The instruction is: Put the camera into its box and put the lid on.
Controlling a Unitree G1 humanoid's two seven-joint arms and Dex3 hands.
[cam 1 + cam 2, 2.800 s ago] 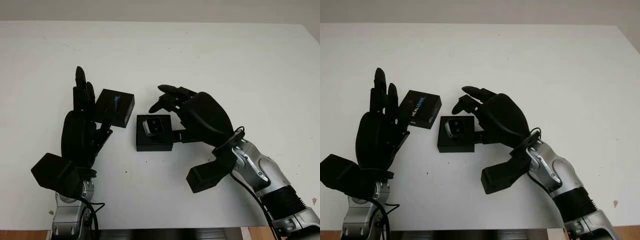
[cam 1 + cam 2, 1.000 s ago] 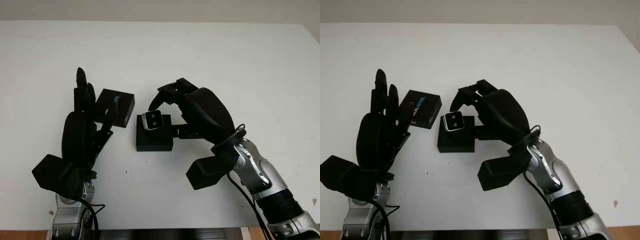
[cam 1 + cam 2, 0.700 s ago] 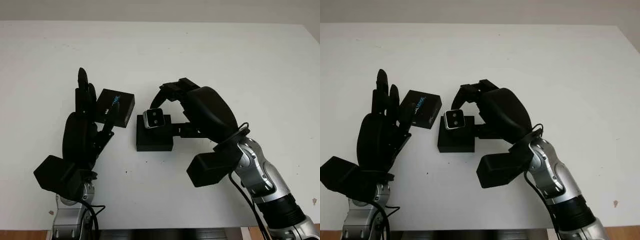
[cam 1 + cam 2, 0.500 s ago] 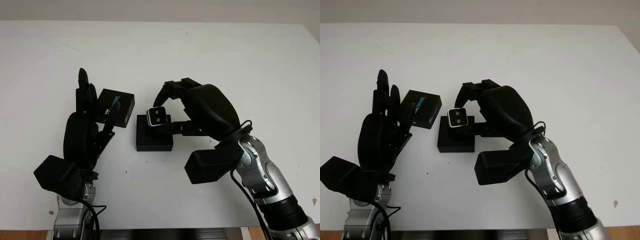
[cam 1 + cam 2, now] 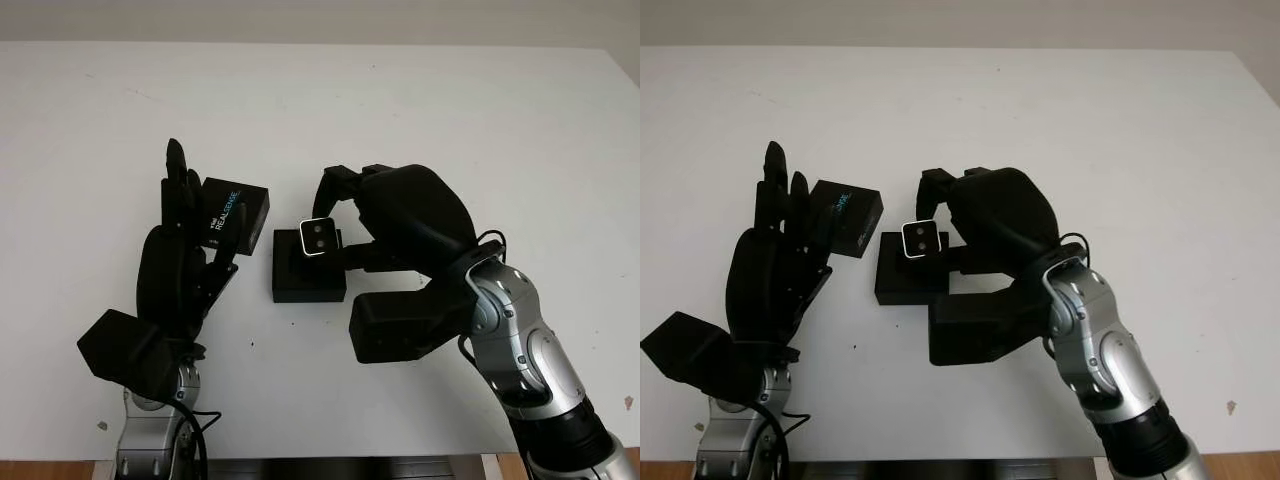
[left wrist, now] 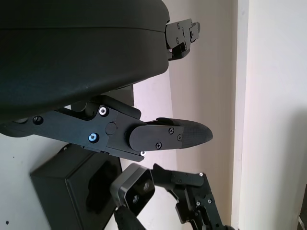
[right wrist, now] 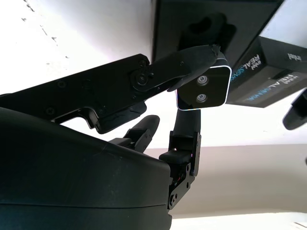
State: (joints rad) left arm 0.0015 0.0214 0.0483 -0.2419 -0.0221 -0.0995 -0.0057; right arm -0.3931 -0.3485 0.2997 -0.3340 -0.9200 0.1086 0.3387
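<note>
Lifting out: your right hand (image 5: 345,215) is pinching the camera (image 5: 320,237) above the box (image 5: 308,277) now, undoing progress. Left hand (image 5: 185,260), empty, is waiting beside the lid (image 5: 236,215).

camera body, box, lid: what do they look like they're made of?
Camera: probably metal, satin silver rim catching light around a dark face, held in the right hand. Box: matte black, likely card or foam. Lid: matte black printed card, beside the open left hand.

The right hand (image 5: 345,205) now holds the small silver-edged camera (image 5: 320,237) up out of the black box (image 5: 308,277), mid-frame.
</note>
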